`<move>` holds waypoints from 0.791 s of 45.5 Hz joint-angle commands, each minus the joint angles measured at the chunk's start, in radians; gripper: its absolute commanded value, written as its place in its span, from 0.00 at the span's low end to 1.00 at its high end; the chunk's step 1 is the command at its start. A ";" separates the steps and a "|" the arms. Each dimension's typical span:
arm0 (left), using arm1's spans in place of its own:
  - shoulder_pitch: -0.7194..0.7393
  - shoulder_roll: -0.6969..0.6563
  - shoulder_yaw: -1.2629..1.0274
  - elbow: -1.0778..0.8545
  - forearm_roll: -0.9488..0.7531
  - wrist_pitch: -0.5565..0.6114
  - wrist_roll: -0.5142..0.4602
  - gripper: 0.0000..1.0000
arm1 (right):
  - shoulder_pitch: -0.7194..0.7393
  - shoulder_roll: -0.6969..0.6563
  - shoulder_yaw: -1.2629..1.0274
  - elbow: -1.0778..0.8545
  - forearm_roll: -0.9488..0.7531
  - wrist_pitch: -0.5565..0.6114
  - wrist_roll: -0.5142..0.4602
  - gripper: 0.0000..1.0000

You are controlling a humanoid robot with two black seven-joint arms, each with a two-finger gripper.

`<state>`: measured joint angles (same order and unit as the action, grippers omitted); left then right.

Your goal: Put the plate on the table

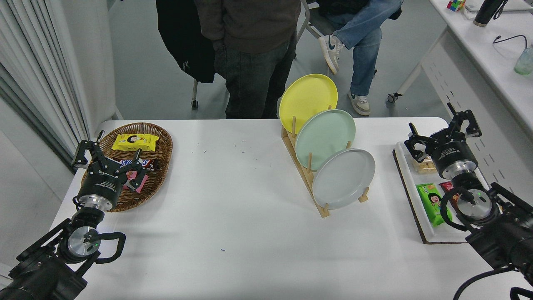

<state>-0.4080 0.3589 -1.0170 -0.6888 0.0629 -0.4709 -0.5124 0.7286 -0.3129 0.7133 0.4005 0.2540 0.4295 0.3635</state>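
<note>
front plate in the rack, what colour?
Light grey plate, matte, nearest slot of the wooden rack. Head view shows it plainly.

Both pincers — left (109, 155), right (442, 132) — agape
</note>
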 commanded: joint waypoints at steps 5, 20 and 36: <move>0.000 0.000 0.000 0.000 0.000 0.000 0.000 0.98 | 0.009 -0.031 0.075 0.047 -0.016 0.003 -0.009 1.00; 0.000 0.000 0.000 0.000 0.000 0.000 0.000 0.98 | 0.008 -0.049 0.071 0.043 -0.062 -0.012 -0.014 1.00; 0.000 0.000 0.000 0.000 0.000 0.000 0.000 0.98 | -0.005 -0.087 0.011 0.066 -0.059 -0.012 -0.014 1.00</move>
<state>-0.4080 0.3589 -1.0170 -0.6888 0.0629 -0.4709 -0.5124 0.7292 -0.3803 0.7513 0.4472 0.2016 0.4175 0.3503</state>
